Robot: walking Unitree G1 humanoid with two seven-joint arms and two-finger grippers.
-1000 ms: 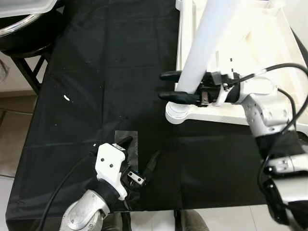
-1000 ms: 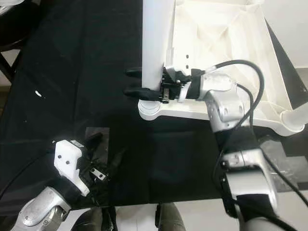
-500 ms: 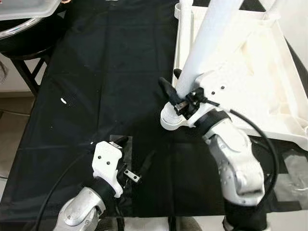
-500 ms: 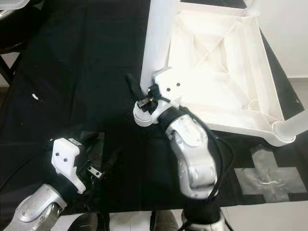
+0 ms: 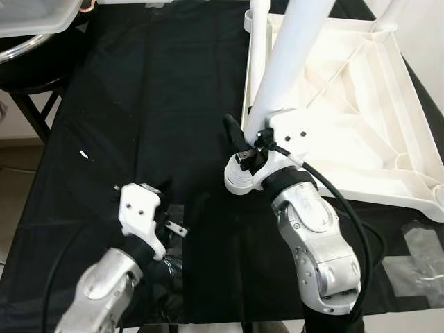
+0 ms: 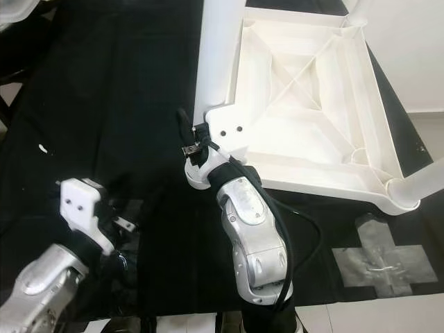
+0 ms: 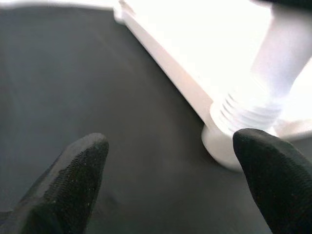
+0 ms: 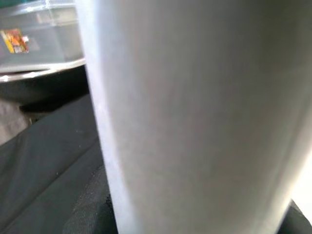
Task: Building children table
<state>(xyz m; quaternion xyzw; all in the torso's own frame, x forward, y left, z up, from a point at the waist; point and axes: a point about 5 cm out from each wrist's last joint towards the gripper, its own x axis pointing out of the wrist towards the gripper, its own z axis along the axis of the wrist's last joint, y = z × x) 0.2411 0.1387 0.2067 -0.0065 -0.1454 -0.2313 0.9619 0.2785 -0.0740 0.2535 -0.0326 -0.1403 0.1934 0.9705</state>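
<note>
The white children's table (image 5: 361, 166) lies upside down on a black cloth. A white table leg (image 5: 288, 55) stands upright in the threaded socket (image 5: 239, 182) at its near left corner. My right gripper (image 5: 250, 130) is shut on the leg just above the socket, with one black finger (image 5: 232, 128) showing on the leg's left side. In the right wrist view the leg (image 8: 195, 112) sits right against the camera. My left gripper (image 5: 179, 201) hovers open low over the cloth, left of that corner, holding nothing. In its wrist view the socket (image 7: 222, 146) lies beyond the open fingertips.
A second leg (image 5: 258, 28) stands at the far right corner and another (image 6: 423, 184) at the near right. A clear plastic tub (image 5: 35, 14) and a dark stool (image 5: 31, 55) sit at the far left. A grey tape cross (image 6: 381, 260) marks the cloth near the right.
My right wrist has swung around the leg, from reaching in sideways to gripping from the near side. The left gripper has drifted slightly left. The camera has shifted too.
</note>
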